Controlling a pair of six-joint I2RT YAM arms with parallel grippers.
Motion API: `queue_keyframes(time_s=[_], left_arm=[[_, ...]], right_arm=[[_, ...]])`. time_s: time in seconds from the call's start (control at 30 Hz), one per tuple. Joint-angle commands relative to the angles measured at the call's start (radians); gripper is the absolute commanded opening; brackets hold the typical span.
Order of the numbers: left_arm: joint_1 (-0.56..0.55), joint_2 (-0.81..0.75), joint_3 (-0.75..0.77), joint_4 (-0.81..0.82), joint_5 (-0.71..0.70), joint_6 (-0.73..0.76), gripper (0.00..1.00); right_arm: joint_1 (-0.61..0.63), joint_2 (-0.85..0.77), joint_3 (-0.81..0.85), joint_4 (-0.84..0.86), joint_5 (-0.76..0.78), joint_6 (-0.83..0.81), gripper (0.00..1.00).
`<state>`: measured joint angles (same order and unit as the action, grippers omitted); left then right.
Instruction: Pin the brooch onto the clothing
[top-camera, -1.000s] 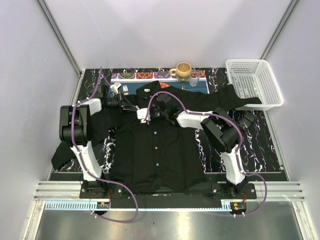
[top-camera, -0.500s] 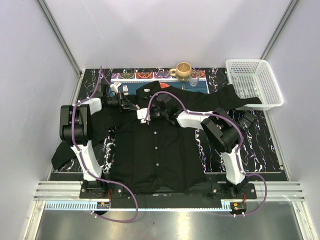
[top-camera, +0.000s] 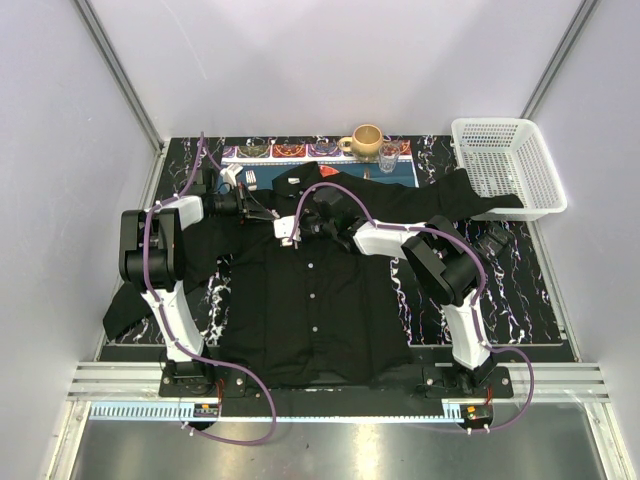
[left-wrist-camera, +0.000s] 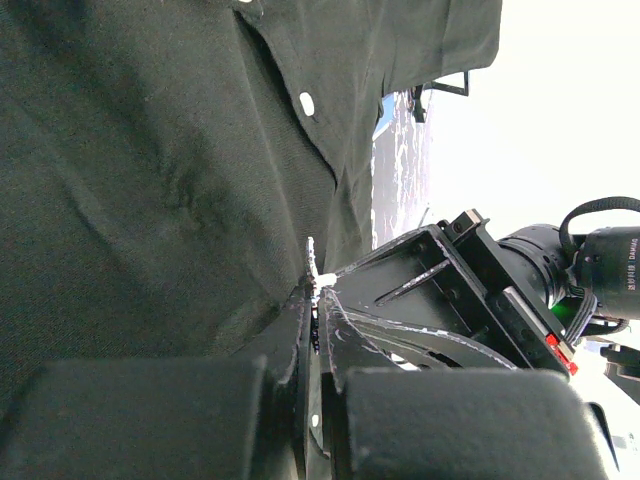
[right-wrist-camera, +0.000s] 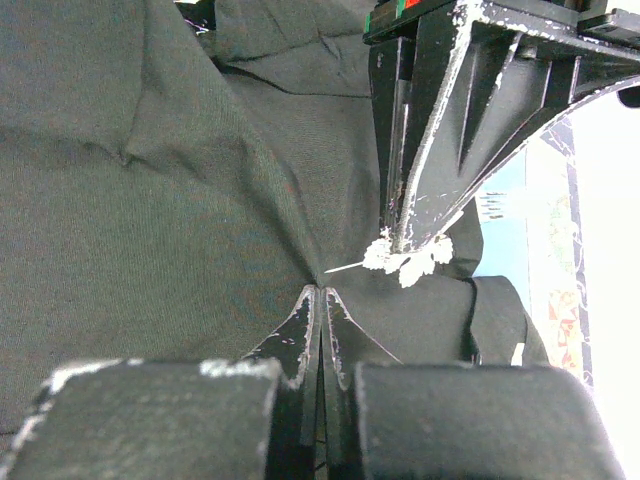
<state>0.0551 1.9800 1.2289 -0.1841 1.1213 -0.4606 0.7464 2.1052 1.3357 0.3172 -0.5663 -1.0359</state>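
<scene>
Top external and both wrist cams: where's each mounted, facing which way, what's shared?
Top external: above and behind the bases, looking down on the table and shirt; both arms whole, with left tool and right tool.
Left wrist: on the left arm, looking along its own shut fingers across the shirt.
Right wrist: on the right arm, looking along its own shut fingers, which pinch the cloth.
Shared: both wrist views show the brooch at the left tool's tip, and the opposite tool.
</scene>
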Motion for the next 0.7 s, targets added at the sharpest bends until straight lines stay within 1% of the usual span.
queue_keyframes(time_s=[0.0, 0.67], left_arm=[[0.000, -0.009, 0.006, 0.008, 0.015, 0.013, 0.00], [-0.026, -0.033, -0.028, 0.002, 0.032, 0.028, 0.00]], right_arm=[[0.016, -0.059, 0.006, 0.059, -0.020, 0.011, 0.00], [0.018, -0.051, 0.014, 0.074, -0.014, 0.020, 0.00]])
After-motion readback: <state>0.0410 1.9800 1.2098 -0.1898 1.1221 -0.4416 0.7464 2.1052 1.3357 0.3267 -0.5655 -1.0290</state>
